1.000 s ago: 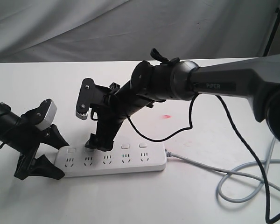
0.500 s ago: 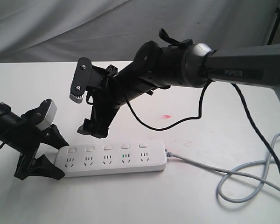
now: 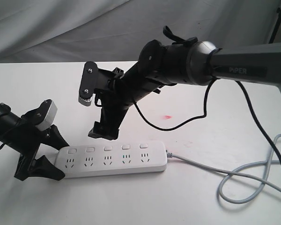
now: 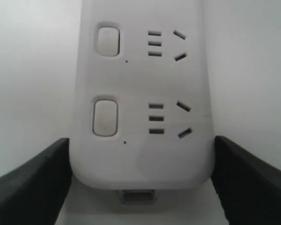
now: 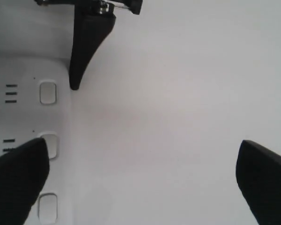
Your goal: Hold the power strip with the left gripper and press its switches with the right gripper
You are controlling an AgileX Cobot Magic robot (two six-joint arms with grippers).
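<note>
White power strip (image 3: 112, 161), lower centre, is clamped at its left end by the left gripper (image 3: 61, 159), contact shown in the left wrist and exterior views. The right gripper (image 3: 104, 132) is held angled above the switches (image 3: 107, 148), spread wide, empty.

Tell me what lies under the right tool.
Mostly bare white table, with switches of the power strip at one side. One finger of the right tool partly covers a switch in its wrist view.
</note>
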